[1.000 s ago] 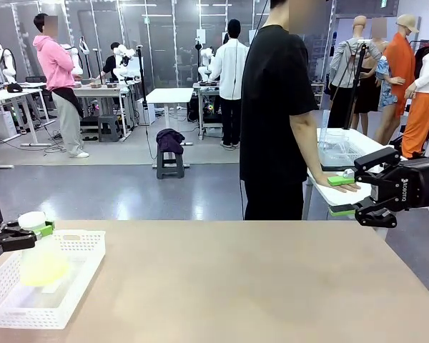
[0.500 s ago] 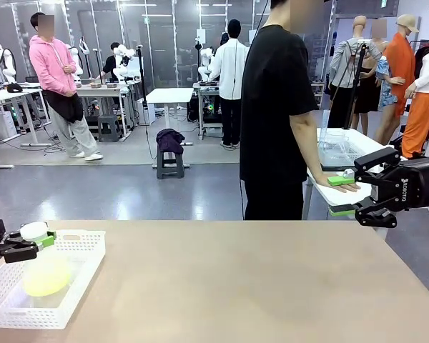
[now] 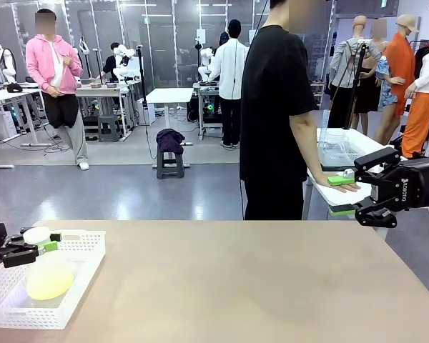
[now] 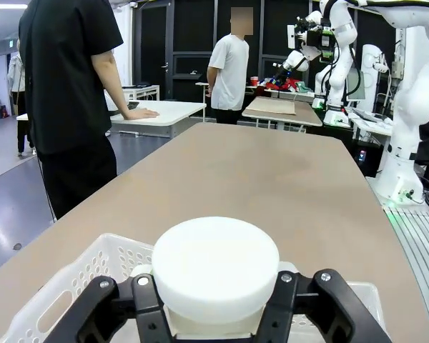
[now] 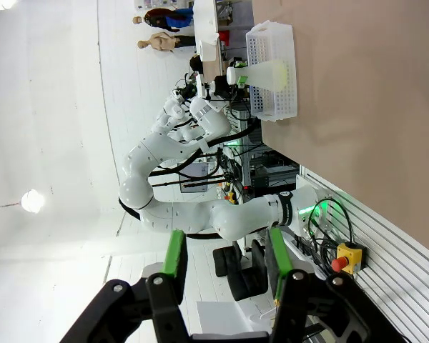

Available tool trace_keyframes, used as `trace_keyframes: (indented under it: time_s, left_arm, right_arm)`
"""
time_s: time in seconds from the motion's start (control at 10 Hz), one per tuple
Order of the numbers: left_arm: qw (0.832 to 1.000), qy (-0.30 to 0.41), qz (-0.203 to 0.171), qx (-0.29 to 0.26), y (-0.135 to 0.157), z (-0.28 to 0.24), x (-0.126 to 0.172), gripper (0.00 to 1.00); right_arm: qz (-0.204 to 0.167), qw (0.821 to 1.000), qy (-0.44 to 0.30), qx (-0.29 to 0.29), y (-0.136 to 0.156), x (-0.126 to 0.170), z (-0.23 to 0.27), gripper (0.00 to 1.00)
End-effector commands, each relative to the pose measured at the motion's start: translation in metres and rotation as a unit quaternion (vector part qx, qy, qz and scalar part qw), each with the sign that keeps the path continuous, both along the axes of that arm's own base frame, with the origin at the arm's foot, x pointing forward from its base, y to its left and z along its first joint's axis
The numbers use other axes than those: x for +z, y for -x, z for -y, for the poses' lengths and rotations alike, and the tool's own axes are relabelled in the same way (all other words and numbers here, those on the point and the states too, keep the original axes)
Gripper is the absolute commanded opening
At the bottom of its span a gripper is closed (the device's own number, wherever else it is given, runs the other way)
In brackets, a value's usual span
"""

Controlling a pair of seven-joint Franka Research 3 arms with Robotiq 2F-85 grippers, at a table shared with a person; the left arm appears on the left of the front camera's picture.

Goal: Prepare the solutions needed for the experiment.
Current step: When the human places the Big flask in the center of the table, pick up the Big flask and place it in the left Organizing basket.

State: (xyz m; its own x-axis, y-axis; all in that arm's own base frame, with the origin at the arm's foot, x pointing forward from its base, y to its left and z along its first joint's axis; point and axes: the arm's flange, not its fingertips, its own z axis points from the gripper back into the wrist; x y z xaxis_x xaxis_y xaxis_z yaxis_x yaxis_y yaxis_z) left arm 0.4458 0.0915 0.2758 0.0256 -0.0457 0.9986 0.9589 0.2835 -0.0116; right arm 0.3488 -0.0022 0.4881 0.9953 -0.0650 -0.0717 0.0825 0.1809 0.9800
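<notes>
Yellow-green solutions now sit lower in basket.

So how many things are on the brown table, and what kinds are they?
Baskets: 1, the white basket.
Flasks: 1, the flask with yellow-green liquid, standing in the basket.
Caps: 1, the white cap on the flask.
Total: 3.

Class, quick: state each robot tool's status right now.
Left tool: jaws around the neck of the flask in the white basket; whether it grips cannot be told.
Right tool: open, holding nothing.
</notes>
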Motion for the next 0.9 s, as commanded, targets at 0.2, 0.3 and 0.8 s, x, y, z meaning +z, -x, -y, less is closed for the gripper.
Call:
trace_keyframes:
  time_s: [0.2, 0.3, 0.8]
  left_arm:
    - [1.000, -0.001, 0.013, -0.008, 0.0050, -0.0061, 0.0012, 0.91]
    - [1.000, -0.011, 0.002, -0.005, 0.0052, -0.0059, 0.0008, 1.00]
    - [1.000, 0.000, 0.002, 0.000, 0.0008, -0.0019, 0.0002, 1.00]
  right_arm:
    - [0.009, 1.000, -0.007, -0.002, 0.0011, 0.0006, -0.0014, 0.57]
    - [0.009, 1.000, -0.007, -0.002, 0.0011, 0.0006, -0.0014, 0.57]
    - [0.009, 1.000, -0.007, -0.002, 0.0011, 0.0006, -0.0014, 0.57]
